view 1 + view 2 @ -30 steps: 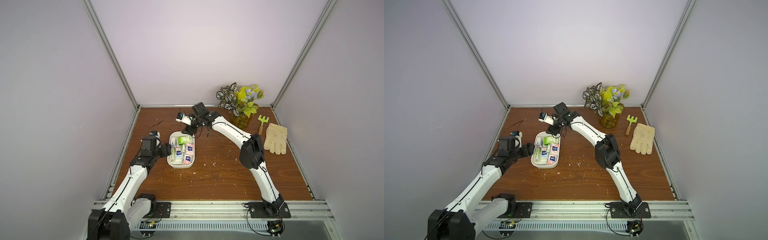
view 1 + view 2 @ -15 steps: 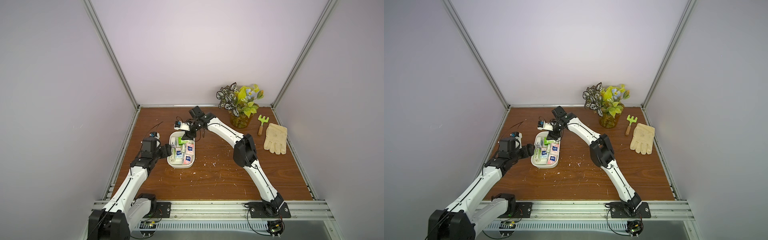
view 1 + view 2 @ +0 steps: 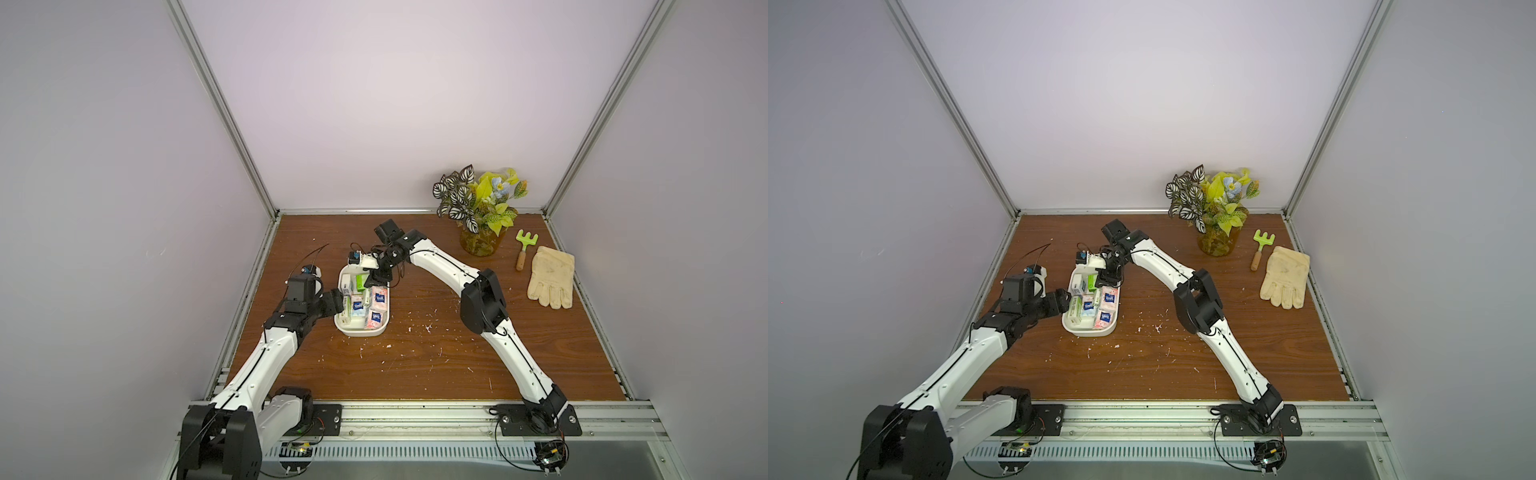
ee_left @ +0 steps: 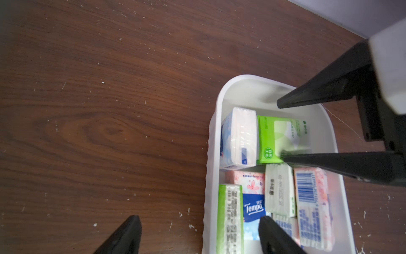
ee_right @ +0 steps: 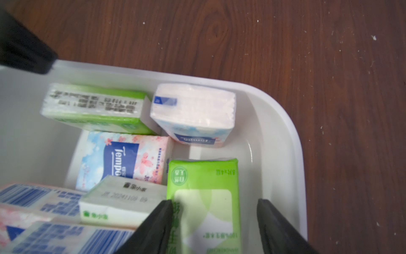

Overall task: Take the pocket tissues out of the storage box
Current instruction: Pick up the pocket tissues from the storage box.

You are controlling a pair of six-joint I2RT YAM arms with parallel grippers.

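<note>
Pink packet (image 5: 126, 159) — blue label (image 5: 120, 162) reads "Tempo".

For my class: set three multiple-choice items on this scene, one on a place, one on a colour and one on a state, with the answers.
1. Where does the rake lie?
A. against the left wall
B. between the plant vase and the glove
C. under the left arm

2. What colour is the packet between the fingers of the right gripper?
A. green
B. pink
C. dark blue

3. How do the fingers of the left gripper stand?
A. shut on a pink packet
B. shut and empty, above the glove
C. open, one on each side of the wall of the storage box

Answers:
1 B: both top views show the rake between the two.
2 A: the right wrist view shows green wrapping between the open fingers.
3 C: the left wrist view shows one finger outside the wall and one inside.
</note>
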